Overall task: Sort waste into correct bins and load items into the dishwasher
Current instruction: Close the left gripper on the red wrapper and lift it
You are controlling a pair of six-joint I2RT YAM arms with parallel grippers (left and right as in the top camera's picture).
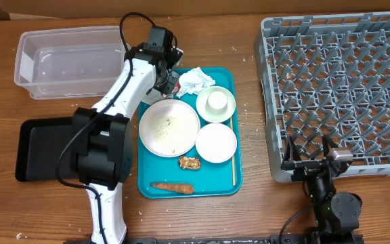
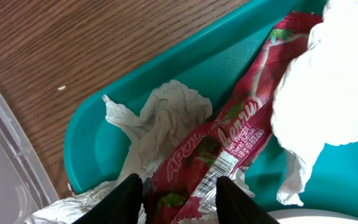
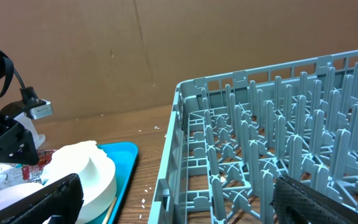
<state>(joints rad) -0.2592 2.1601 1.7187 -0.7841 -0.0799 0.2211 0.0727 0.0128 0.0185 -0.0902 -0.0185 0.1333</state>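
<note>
While the left gripper point(image 2: 179, 202) straddles the red wrapper point(image 2: 229, 143) in the teal tray's point(image 2: 185, 62) corner, pinch impossible to tell, and the right gripper point(image 1: 309, 152) sits splayed by the dish rack point(image 1: 337, 88), waste-sorting next needs clamp, lift, bin.

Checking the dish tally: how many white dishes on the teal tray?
4: a big plate at left, a shallow bowl right of it, and a cup standing in a second bowl behind that. Stacked ones may hide.

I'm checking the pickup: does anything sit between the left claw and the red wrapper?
Nothing visible does. The left claw straddles the red wrapper, one finger on each side; a white napkin overlaps only the wrapper's far end.
</note>
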